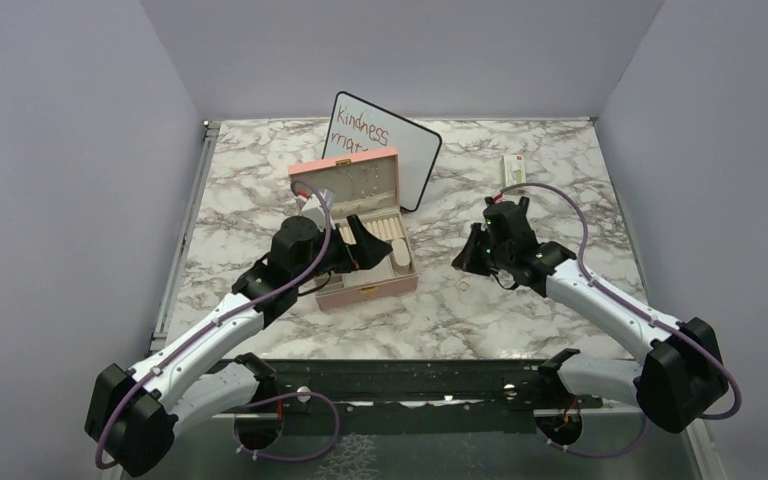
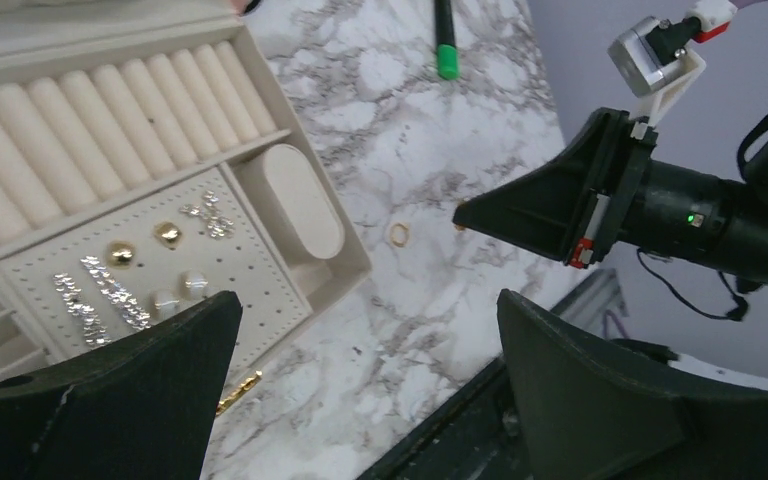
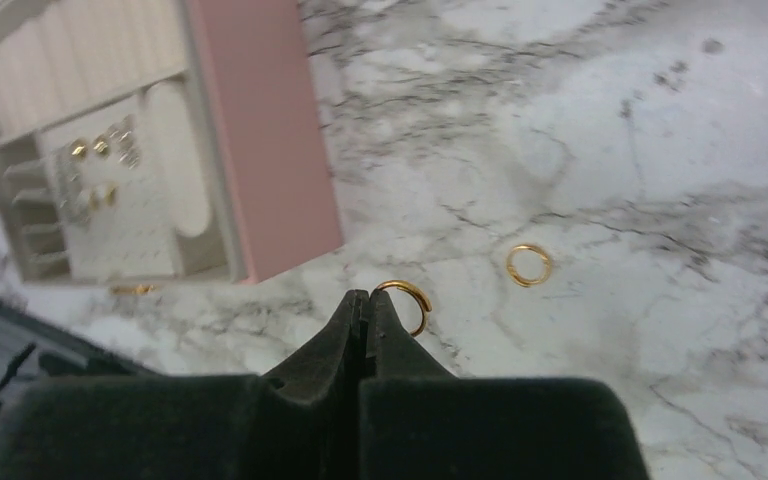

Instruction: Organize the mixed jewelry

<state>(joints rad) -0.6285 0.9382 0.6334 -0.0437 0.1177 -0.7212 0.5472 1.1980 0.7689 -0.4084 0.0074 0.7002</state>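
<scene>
1. My right claw (image 3: pixel 365 300) is closed. Its tips look pinched on the rim of a gold ring (image 3: pixel 407 300), low over the counter (image 3: pixel 610 120); the contact point is partly hidden.
2. A second gold ring (image 3: pixel 528 264) lies flat on the marble just beside those tips, on the side away from the box.
3. My left claw (image 2: pixel 370 300) is wide open and empty, over the front of the pink jewelry box (image 3: pixel 260 130).
4. Key relation: the ring rolls (image 2: pixel 110 130) lie to the left of the right claw. The right arm is nearer both rings, so I judge the carry goes leftward.
</scene>
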